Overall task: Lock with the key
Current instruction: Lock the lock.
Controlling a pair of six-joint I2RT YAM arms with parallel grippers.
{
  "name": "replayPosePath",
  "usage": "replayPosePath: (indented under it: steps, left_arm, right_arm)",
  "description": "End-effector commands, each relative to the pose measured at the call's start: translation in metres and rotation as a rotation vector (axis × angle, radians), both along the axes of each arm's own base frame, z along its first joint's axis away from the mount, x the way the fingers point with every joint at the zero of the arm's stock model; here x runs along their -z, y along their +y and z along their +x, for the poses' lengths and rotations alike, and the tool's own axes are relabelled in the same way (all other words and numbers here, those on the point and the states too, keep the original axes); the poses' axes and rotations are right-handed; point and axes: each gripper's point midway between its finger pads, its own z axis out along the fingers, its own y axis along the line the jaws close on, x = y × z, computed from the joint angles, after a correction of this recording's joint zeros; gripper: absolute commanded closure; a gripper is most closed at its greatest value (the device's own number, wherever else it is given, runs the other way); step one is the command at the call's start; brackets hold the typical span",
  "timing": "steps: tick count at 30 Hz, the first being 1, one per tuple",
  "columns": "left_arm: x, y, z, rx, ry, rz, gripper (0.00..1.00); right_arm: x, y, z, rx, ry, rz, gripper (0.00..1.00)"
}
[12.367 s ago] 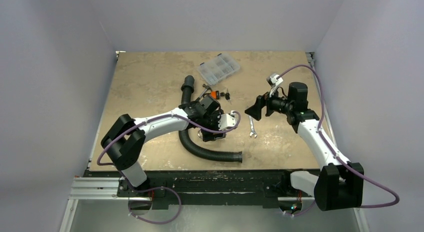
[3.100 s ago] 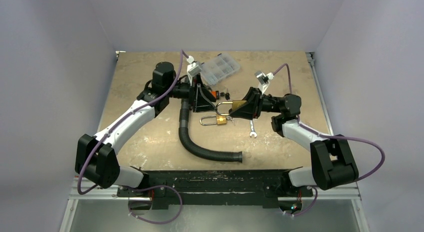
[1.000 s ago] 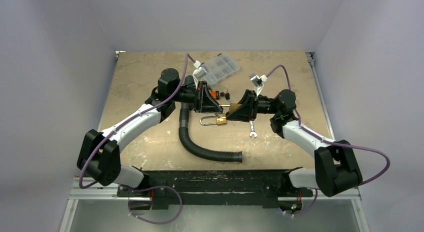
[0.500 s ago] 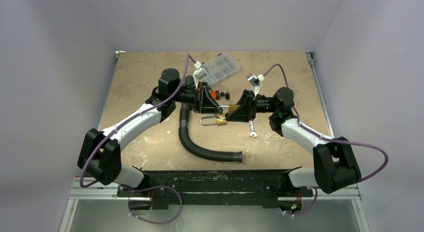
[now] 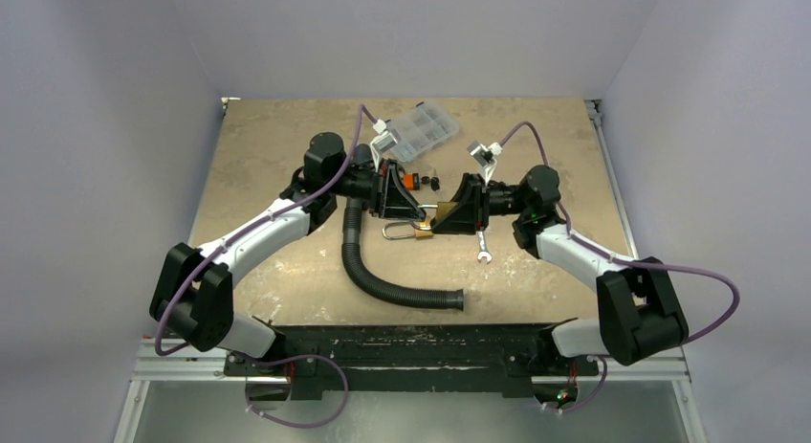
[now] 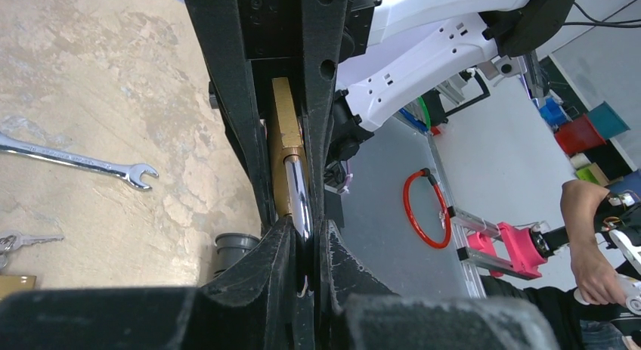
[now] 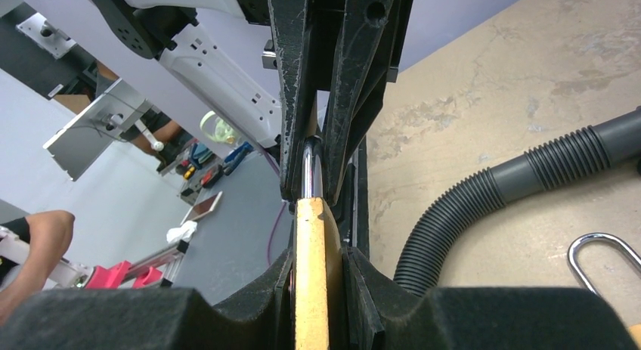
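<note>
At table [image 5: 277, 156] centre, beside hose [image 5: 383, 285], tip to tip: left gripper [image 5: 418, 210] clamped on shackle [image 6: 297, 199], right gripper [image 5: 438, 215] at its 3 o'clock clamped on brass padlock [image 7: 313, 289]. Wrench [image 5: 483, 244] at 5 o'clock. Keys [image 6: 21, 241] flat on tabletop, clear of both.

looked like a robotics lab to me: two white-and-black robot arms [image 5: 258, 234] sat bolted by an aluminium rail [image 5: 182, 359] at the edge of a tan table [image 5: 277, 156], boxed in by plain lavender walls [image 5: 115, 175]. past the booth, the wrist cams caught coloured bins [image 6: 582, 131], pink fixtures [image 6: 518, 248], a red cable loop [image 6: 406, 210] and someone's arm [image 6: 586, 229].
</note>
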Motion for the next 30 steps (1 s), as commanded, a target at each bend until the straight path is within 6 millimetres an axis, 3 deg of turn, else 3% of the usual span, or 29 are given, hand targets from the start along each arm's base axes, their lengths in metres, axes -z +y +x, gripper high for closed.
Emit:
replayPosePath:
  steps: [1,30]
  left_arm:
    - [0.011,-0.043,-0.027,0.06,-0.053,-0.018,1.0]
    - [0.022,-0.051,-0.021,0.023,-0.027,-0.003,1.0]
  right_arm:
    - [-0.07,0.041,-0.004,0.021,-0.177,0.162,1.0]
    - [-0.081,0.053,-0.012,-0.011,-0.155,0.195,1.0]
